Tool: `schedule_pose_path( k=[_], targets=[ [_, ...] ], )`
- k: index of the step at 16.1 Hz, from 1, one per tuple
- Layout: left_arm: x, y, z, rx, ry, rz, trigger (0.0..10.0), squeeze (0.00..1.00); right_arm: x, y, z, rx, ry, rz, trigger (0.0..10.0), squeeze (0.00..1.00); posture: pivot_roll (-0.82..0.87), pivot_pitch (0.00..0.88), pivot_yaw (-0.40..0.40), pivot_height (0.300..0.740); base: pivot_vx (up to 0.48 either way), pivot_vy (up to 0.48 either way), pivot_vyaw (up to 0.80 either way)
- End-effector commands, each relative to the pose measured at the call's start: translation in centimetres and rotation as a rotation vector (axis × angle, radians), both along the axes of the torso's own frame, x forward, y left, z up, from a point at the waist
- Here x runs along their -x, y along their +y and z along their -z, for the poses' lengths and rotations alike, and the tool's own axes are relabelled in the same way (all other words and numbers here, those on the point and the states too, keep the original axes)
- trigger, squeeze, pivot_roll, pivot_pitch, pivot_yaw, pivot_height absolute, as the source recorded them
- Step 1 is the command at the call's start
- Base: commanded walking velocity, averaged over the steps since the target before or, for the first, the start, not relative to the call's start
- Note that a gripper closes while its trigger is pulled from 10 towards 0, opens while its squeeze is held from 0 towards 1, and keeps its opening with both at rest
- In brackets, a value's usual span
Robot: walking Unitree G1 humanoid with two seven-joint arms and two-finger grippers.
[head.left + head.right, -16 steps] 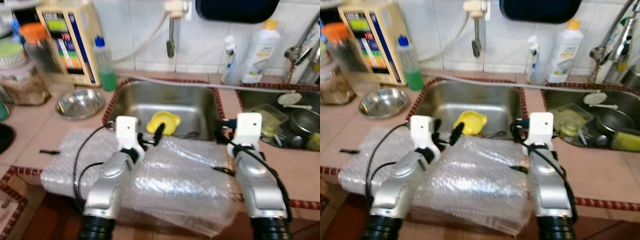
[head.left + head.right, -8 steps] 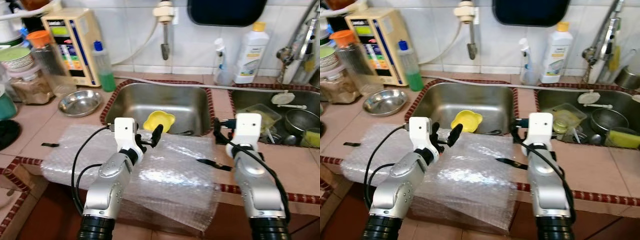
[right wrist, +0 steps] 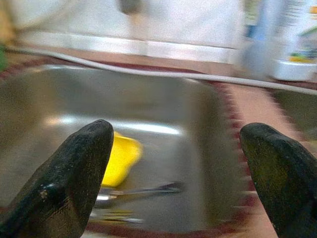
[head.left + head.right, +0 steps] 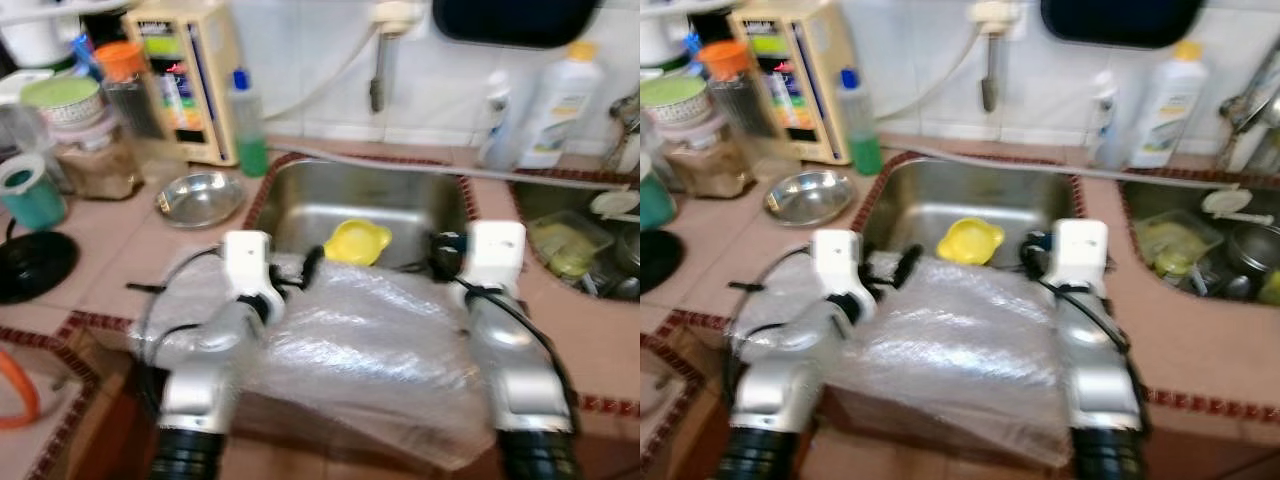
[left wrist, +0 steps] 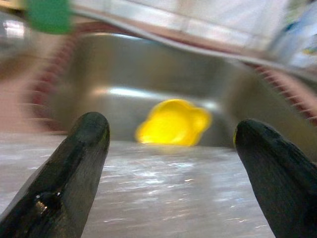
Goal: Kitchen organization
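Note:
A yellow dish (image 4: 358, 241) lies in the steel sink (image 4: 300, 205), and it also shows in the left wrist view (image 5: 173, 122). A sheet of bubble wrap (image 4: 370, 340) covers the counter in front of the sink and hangs over its front edge. My left gripper (image 4: 295, 275) is held just above the wrap's far edge, open and empty (image 5: 171, 129). My right gripper (image 4: 440, 255) is at the sink's right front corner, open and empty (image 3: 177, 133). A metal utensil (image 3: 143, 191) lies in the sink beside the dish.
A steel bowl (image 4: 200, 197), a bottle of green liquid (image 4: 247, 125), a boxy appliance (image 4: 190, 80) and jars (image 4: 100, 150) stand at the left. A teal cup (image 4: 35, 190) and a black disc (image 4: 30, 265) are nearer. White bottles (image 4: 560, 105) and a second sink (image 4: 575, 240) are on the right.
The whole picture has shifted right and blurred, so the camera has moved left. Both arms have moved left with it, and the dish and wrap lie where they were.

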State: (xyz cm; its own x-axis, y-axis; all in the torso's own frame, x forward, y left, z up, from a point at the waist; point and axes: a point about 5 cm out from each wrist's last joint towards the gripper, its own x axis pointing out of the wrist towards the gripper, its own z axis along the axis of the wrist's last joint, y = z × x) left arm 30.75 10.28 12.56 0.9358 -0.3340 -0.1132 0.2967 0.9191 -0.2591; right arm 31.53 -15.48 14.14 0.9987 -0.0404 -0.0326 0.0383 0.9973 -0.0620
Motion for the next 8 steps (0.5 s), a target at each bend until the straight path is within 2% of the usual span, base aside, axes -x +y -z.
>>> schedule_pose_path(
  k=[1, 3, 8],
  targets=[
    [-0.1, -0.9, -0.8, 0.01, -0.024, 0.031, 10.0, 0.0, 0.0, -0.9, -0.1, 0.009, -0.003, 0.029, 10.0, 0.0, -0.03, 0.0, 0.051, 0.74, 0.0, 0.48, 0.0],
    [0.1, -0.9, -1.2, -0.008, -0.067, 0.067, 10.0, 0.0, 0.0, -1.2, -0.1, 0.011, -0.004, 0.043, 10.0, 0.0, -0.03, 0.0, 0.053, 0.74, 0.0, 0.0, 0.0],
    [0.2, -1.4, -1.3, 0.03, -0.059, 0.108, 10.0, 0.0, -0.2, -2.2, -0.4, 0.019, -0.013, 0.08, 10.0, 0.0, -0.03, 0.0, 0.061, 0.74, 0.0, -0.463, 0.0]
  ],
)
